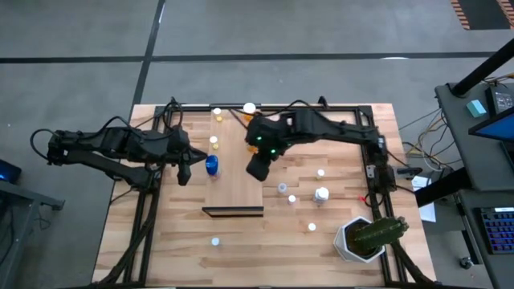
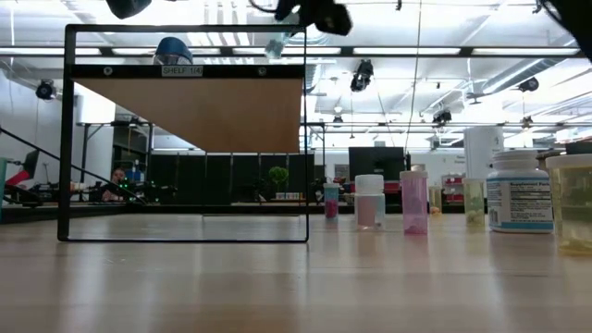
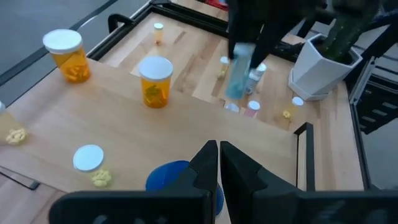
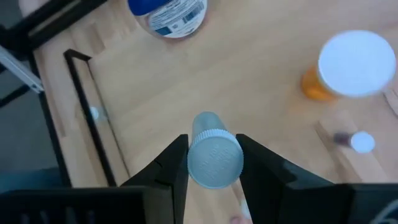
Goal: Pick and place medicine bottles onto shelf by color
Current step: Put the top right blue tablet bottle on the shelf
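The tabletop (image 1: 185,241) fills the high view, planked wood inside black frame rails (image 1: 146,210); on it the shelf (image 1: 233,172), a pale board, runs from the far edge toward the middle, its dark front edge facing the near side; the low view alone shows it raised on a thin black frame, its underside brown. The right arm reaches in from the right edge, and the right gripper (image 4: 211,163) hangs above the shelf's right side; its own wrist view looks straight down on a clear bottle (image 4: 214,155) clamped between the 2 fingers, cap up, with bare shelf board below; the left wrist view adds that this bottle hangs off the board. The left arm waits at the shelf's left edge; the left gripper (image 3: 219,163) has its fingers pressed together, empty, just beside the blue bottle (image 1: 211,165). 2 orange bottles (image 1: 214,142) stand along the shelf's right side toward the far edge; the high view gives them as dots, the left wrist view shows white caps. At the near right corner sits the cactus pot (image 1: 363,238); loose small bottles (image 1: 321,193) dot the tabletop between it and the shelf; the low view shows pink, clear and whitish bodies among them.
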Motion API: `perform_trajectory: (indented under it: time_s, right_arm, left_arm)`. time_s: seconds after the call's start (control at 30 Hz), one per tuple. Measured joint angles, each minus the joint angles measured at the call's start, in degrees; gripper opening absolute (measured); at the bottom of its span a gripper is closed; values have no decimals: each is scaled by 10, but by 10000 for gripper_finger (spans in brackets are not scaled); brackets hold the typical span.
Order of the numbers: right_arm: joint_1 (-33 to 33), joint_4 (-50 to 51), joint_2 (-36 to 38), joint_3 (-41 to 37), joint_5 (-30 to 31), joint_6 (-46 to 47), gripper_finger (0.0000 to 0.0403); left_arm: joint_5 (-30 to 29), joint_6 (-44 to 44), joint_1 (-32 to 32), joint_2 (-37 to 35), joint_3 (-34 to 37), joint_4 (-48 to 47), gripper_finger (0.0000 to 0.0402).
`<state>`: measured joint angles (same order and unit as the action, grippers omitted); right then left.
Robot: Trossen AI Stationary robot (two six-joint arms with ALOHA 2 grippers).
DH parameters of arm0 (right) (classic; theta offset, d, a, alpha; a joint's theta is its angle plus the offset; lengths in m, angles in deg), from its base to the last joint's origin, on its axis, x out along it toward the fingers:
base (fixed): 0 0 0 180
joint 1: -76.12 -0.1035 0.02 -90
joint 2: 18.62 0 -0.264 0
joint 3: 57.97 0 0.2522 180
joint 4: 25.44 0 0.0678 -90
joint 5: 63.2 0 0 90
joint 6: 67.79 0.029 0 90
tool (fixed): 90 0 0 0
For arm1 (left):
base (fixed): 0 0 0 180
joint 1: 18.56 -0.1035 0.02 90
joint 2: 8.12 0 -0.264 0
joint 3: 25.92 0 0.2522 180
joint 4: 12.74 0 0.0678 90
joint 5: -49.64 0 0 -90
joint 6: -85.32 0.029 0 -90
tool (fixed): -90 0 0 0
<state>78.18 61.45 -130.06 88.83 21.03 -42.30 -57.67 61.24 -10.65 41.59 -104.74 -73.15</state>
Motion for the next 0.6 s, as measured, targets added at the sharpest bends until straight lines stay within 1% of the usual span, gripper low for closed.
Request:
perform_trajectory:
  time_s: [0.07, 0.17, 0.23, 0.3, 0.4, 0.6]
  right_arm:
    - [-2, -1, -25, 21, 6, -6, 108]
    - [-4, -31, -36, 6, 31, -2, 108]
    - [-3, -42, -44, 6, 70, -12, 108]
    - [-2, -44, -53, 6, 131, -12, 108]
    - [-1, -68, -61, 6, 138, -10, 108]
    - [-5, -79, -70, 5, 103, -7, 108]
  left_arm:
    - [-7, 0, 0, 0, 0, 0, 1]
    - [-10, 0, 0, -1, 0, 1, 1]
    - [-11, 0, 0, -1, 0, 3, 1]
    - [-11, 2, 0, -2, 0, 2, 1]
    - [-11, 4, 0, -2, 0, 6, 1]
    - [-12, 5, 0, -3, 0, 8, 1]
